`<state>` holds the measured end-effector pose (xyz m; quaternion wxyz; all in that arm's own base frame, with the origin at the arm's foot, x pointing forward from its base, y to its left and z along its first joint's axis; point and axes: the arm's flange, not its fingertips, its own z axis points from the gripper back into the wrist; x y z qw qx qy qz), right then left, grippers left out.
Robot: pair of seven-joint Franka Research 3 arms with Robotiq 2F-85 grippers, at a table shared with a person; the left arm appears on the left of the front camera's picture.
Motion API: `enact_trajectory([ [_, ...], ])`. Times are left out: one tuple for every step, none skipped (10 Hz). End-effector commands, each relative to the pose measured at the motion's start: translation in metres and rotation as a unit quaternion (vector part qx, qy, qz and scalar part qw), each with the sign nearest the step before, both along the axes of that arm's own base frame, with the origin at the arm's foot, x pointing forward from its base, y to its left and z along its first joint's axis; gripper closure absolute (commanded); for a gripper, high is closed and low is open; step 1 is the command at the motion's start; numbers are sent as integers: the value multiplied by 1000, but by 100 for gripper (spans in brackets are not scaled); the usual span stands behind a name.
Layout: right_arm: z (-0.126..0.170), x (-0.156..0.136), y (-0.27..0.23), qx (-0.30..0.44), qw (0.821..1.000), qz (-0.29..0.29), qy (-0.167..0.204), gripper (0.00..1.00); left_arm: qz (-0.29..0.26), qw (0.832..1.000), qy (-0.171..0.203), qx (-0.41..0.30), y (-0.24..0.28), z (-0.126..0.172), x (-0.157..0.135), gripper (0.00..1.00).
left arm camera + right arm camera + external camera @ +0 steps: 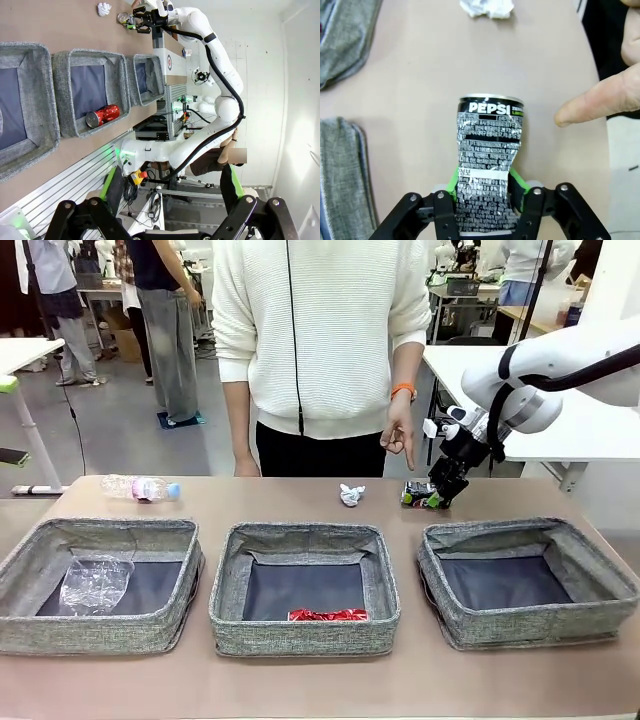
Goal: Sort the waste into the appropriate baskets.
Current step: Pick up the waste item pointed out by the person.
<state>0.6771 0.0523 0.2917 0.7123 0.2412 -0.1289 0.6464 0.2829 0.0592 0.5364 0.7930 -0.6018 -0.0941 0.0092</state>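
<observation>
1. Spread wide with nothing between its fingers, the left claw (167,212) hangs off the robot-side edge of the tabletop (320,685), well apart from all the waste.
2. Three grey woven baskets stand in a row on the robot's side of the right claw (437,500). The right basket (540,625) is just in front of that claw, the middle basket (300,635) is off to its left, and the left basket (90,630) is farthest to its left.
3. Inside the left basket lies a crumpled clear plastic cup (95,583). A crushed red drink can (327,615) lies against the near wall of the middle basket.
4. Down at the tabletop, just past the right basket's far left corner, the right claw pinches the dark drink can (489,165). Its green pads (453,182) press the dented waist from both sides. The can lies on the tabletop with its top end pointing away from the claw.
5. To that claw's left, near the can but apart from it, sits the white paper wad (351,495).
6. Far to the claw's left, behind the left basket, the blue-capped bottle (140,488) lies on its side.
7. Just beyond the claw, a person's hand (400,435) points its index finger down toward the can, with the tip close to it but not touching.
</observation>
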Motion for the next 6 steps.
enact_trajectory([
  [5, 3, -3, 10, 1000, 6, 5, 100, -4, 1000, -8, -4, 0, 0, -2, 0],
  [5, 3, -3, 8, 1000, 6, 7, 100, -4, 1000, -8, -4, 0, 0, -2, 0],
  [5, 3, -3, 9, 1000, 8, 9, 100, -4, 1000, -8, -4, 0, 0, -2, 0],
  [6, 3, -3, 6, 1000, 8, 12, 100, -4, 1000, -8, -4, 0, 0, -2, 0],
  [7, 3, -3, 3, 1000, 9, 15, 100, -4, 1000, -8, -4, 0, 0, -2, 0],
  [10, 2, -5, 3, 1000, 8, 20, 100, -4, 1000, -8, -4, 0, 0, -2, 0],
])
